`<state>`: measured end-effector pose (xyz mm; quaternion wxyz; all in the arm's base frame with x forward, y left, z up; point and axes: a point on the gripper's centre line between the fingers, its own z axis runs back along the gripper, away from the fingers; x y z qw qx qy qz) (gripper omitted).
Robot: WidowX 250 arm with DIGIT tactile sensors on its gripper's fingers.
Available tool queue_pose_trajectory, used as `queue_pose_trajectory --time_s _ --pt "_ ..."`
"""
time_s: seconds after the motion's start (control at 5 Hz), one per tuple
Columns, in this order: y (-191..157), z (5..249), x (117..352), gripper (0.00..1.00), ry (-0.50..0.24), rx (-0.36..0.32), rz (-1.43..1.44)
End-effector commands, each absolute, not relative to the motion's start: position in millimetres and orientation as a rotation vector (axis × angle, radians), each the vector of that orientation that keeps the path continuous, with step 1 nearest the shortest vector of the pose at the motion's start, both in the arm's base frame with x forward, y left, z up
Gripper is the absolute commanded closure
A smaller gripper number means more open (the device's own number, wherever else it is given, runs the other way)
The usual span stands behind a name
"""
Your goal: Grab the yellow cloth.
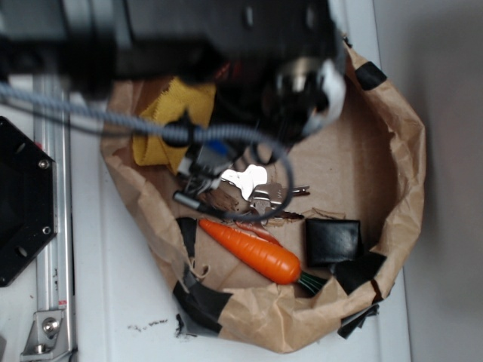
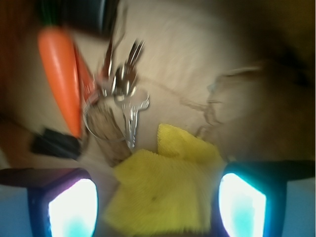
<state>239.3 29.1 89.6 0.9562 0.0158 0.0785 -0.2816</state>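
**A:** One target: the yellow cloth (image 2: pixel 163 197). Where is it?

**B:** Wrist view, bottom centre of the frame, crumpled, one corner folded up toward the middle. It sits right between my two fingers (image 2: pixel 74 207), which show at lower left and lower right. My gripper (image 2: pixel 158 207) is spread wide, nothing held. Can't tell from the blur if the pads touch the fabric yet.

**A:** Why so wide?

**B:** My read: the cloth is bunched, so a wide straddle takes in the whole lump before closing.

**A:** Exterior view?

**B:** Cloth (image 1: pixel 170 121) shows at upper left of centre, mostly hidden under my arm and its grey cable (image 1: pixel 113 119). It lies on the brown paper (image 1: pixel 392 151), whose edges are rolled up into a shallow rim, likely to keep the clutter in.

**A:** Neighbours?

**B:** Bunch of keys (image 2: pixel 126 94) just above the cloth in the wrist view, near but not overlapping as far as I can see. Orange carrot (image 2: pixel 61 69) at upper left, further off. Black wallet-like block (image 1: pixel 332 241) at lower right of the exterior view, well apart.

**A:** Risk?

**B:** Snagging the keys if I close off-centre.
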Motion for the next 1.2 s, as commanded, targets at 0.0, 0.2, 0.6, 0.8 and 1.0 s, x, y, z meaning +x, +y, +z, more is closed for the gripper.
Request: queue_pose_trajectory --time_s 0.0,0.2,0.6,0.8,1.0 --pt "50.1 27.3 231.0 0.00 0.324 0.097 -0.673" --pt "83.8 17.5 220.6 0.00 0.326 0.056 -0.548" --pt "90.0 35.7 221.5 1.00 0.288 0.136 -0.571" --pt "80.2 68.9 230.3 1.00 0.217 0.091 -0.597" --pt "64.0 120.5 245.9 1.00 -0.062 0.044 -0.470"
